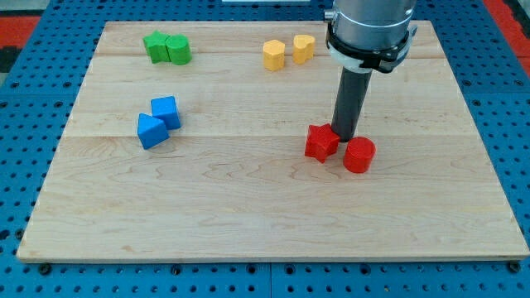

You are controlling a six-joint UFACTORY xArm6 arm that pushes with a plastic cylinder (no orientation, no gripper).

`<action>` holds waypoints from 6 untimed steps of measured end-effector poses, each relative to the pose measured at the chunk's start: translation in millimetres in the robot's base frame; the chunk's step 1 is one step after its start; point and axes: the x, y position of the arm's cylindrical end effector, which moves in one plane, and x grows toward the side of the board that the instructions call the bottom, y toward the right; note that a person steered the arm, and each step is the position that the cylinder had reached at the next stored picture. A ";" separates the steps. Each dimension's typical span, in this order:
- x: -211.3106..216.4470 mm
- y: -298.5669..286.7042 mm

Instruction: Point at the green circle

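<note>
The green circle (179, 50) stands near the view's top left, touching a green star-shaped block (155, 46) on its left. My tip (344, 137) rests far from it, right of centre, between a red star (320, 142) and a red cylinder (358, 155), close to both. The dark rod rises from there to the arm at the view's top.
A blue cube (166, 111) and a blue triangular block (151, 131) sit at the left. A yellow hexagon (274, 55) and a yellow heart (303, 48) sit at the top centre. The wooden board (248, 207) lies on a blue pegboard.
</note>
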 end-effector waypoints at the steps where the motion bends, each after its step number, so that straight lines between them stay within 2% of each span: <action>1: 0.0 0.0; 3: -6.2 0.0; 5: -61.4 -0.7; 6: -61.5 -3.5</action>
